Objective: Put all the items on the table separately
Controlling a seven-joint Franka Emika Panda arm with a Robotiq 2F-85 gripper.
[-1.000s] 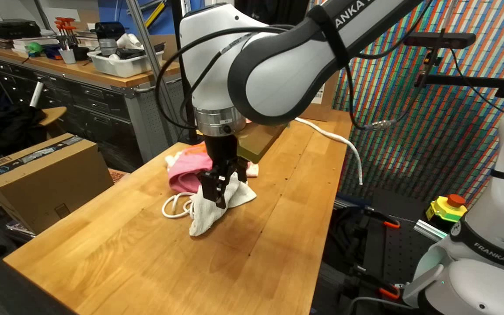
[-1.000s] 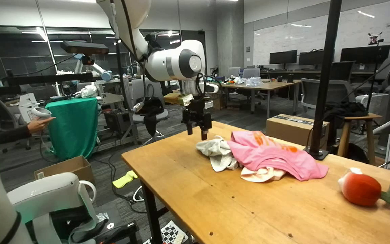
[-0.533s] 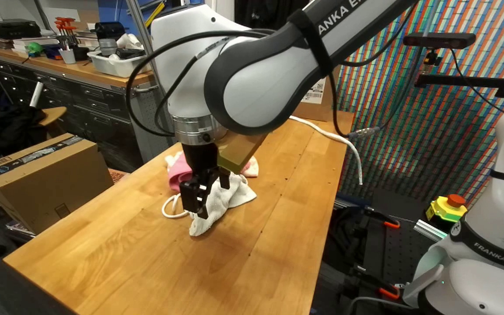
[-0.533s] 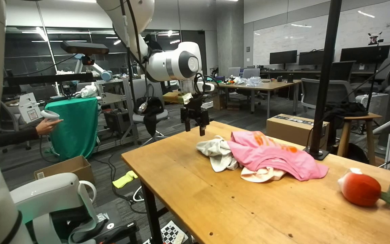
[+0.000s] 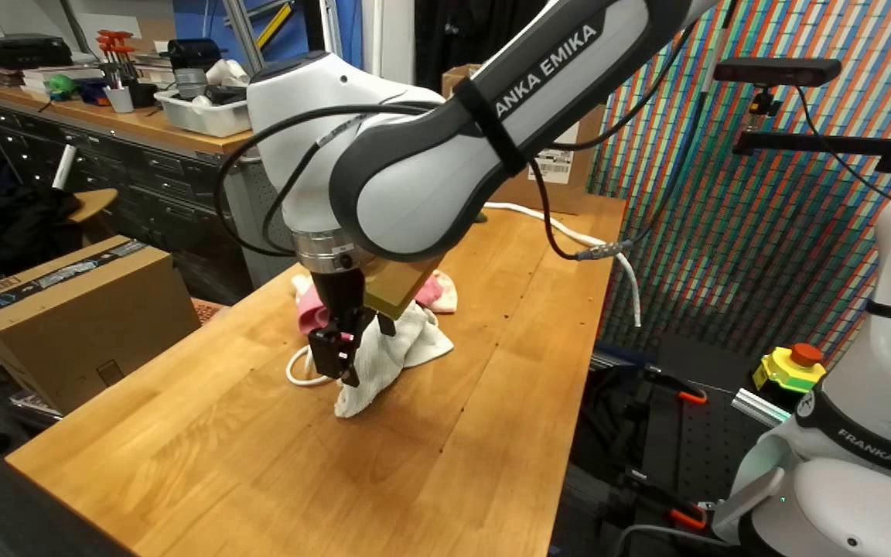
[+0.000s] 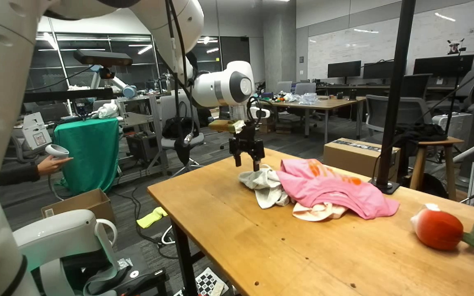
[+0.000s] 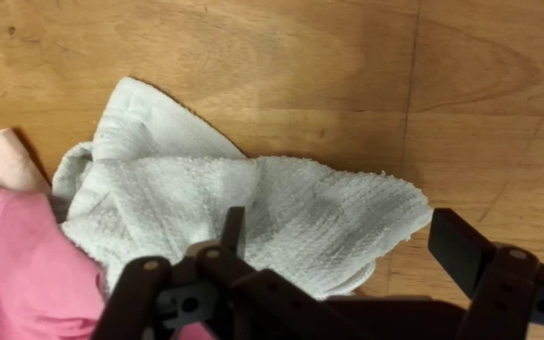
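Shifted outward over the past second, the gripper [image 6: 247, 165] is poised with jaws spread and empty above the white terry cloth [image 7: 295, 203], laid beside the pink shirt [image 6: 335, 187], its length pointed away from that shirt and along, not across, the finger gap.

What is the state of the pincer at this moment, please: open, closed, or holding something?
Pincer: open, holding nothing; whether it touches the white cloth, I cannot tell.
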